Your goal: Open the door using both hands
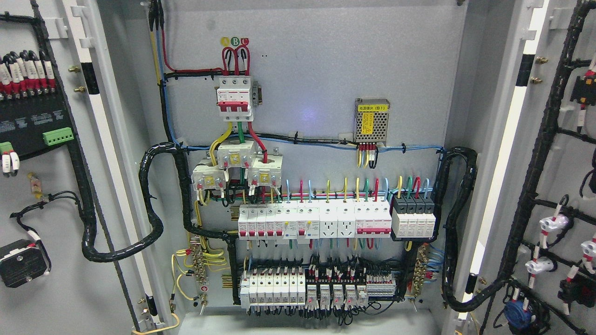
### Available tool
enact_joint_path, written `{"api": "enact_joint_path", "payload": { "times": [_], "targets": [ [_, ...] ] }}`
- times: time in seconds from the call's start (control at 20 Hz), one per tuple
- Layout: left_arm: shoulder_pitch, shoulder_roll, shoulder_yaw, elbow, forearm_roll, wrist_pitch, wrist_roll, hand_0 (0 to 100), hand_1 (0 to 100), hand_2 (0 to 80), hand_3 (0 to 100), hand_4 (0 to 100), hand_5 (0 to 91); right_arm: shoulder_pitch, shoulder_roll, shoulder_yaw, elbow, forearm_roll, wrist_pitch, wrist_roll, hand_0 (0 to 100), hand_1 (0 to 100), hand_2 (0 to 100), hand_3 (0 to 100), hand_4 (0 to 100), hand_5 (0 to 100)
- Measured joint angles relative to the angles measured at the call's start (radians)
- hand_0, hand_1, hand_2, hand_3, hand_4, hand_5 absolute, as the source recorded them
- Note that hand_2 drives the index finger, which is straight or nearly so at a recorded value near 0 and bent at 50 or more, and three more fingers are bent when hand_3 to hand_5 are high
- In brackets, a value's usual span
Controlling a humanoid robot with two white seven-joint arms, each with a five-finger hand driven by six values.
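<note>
An electrical cabinet stands wide open in the head view. Its left door (51, 232) is swung out to the left, showing its inner face with a black terminal block and wiring. Its right door (563, 195) is swung out to the right, with black cable looms and white connectors on its inner face. Between them the grey back panel (307, 83) is fully exposed. Neither hand nor arm shows anywhere in the picture.
On the panel sit a red-and-white main breaker (235, 98), a perforated power supply (371, 120), a row of white breakers (314, 222) and lower terminal rows (316, 288). Thick black cable bundles (151, 200) loop from the panel to both doors.
</note>
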Motion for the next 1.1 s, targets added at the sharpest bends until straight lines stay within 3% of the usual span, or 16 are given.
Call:
{"api": "enact_joint_path", "payload": {
  "times": [0.4, 1.1],
  "targets": [
    [0.006, 0.01, -0.002, -0.003, 0.006, 0.004, 0.001, 0, 0, 0.0, 0, 0, 0.0, -0.004, -0.029, 0.048, -0.006, 0.003, -0.02, 0.004, 19, 0, 0, 0, 0, 0],
    [0.031, 0.017, -0.042, -0.099, -0.029, -0.007, -0.005, 0, 0, 0.0, 0, 0, 0.0, -0.007, -0.047, 0.155, -0.009, 0.013, -0.022, 0.005, 19, 0, 0, 0, 0, 0]
  ]
}}
